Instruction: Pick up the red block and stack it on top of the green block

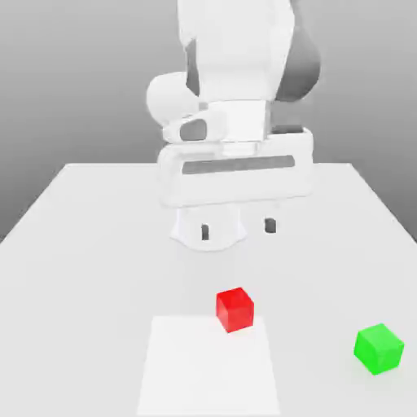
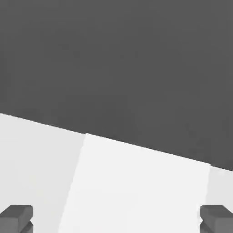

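A pale, off-white table (image 1: 89,236) with a matte top spreads across the exterior view, its far edge a straight line against the backdrop. On it, toward the near edge, lies a brighter white square patch (image 1: 208,375), flat on the surface; in the hand view the same patch (image 2: 136,186) shows lighter than the table (image 2: 36,154) beside it. Behind the table stands a plain grey backdrop (image 1: 73,73), lighter high up and darker lower down, under soft, even light.

One red block (image 1: 234,309), one green block (image 1: 379,348), one white table (image 1: 81,244), one brighter patch (image 1: 208,375), one arm (image 1: 236,81).
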Tool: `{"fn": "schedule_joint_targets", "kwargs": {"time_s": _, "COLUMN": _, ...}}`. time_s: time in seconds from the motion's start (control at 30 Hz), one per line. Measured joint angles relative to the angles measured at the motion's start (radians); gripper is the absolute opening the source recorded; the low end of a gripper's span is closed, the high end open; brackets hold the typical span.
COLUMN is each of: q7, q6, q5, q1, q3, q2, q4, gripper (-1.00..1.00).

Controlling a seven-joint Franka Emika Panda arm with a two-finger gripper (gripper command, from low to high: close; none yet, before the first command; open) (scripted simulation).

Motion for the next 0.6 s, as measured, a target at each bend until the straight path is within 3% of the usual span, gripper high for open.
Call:
{"fn": "schedule_joint_targets", "kwargs": {"time_s": 0.1, "q7": -0.035, "q6": 0.140, "q5": -0.001, "q1": 0.021, "q3": 0.006, "q2": 0.177, "q4": -0.075, "gripper": 0.00}}
{"fn": "schedule_joint_targets", "kwargs": {"time_s": 0.3, "q7": -0.059, "q6": 0.347, "q5": 0.022, "q1": 0.021, "q3": 0.020, "q2": 0.423, "q4": -0.064, "gripper": 0.00}}
{"fn": "schedule_joint_targets", "kwargs": {"time_s": 0.33, "q7": -0.059, "q6": 0.374, "q5": 0.023, "q1": 0.021, "q3": 0.020, "q2": 0.453, "q4": -0.061, "gripper": -1.00}}
{"fn": "schedule_joint_targets", "kwargs": {"time_s": 0.6, "q7": -0.056, "q6": 0.357, "q5": 0.018, "q1": 0.016, "q3": 0.023, "q2": 0.435, "q4": -0.063, "gripper": -1.00}}
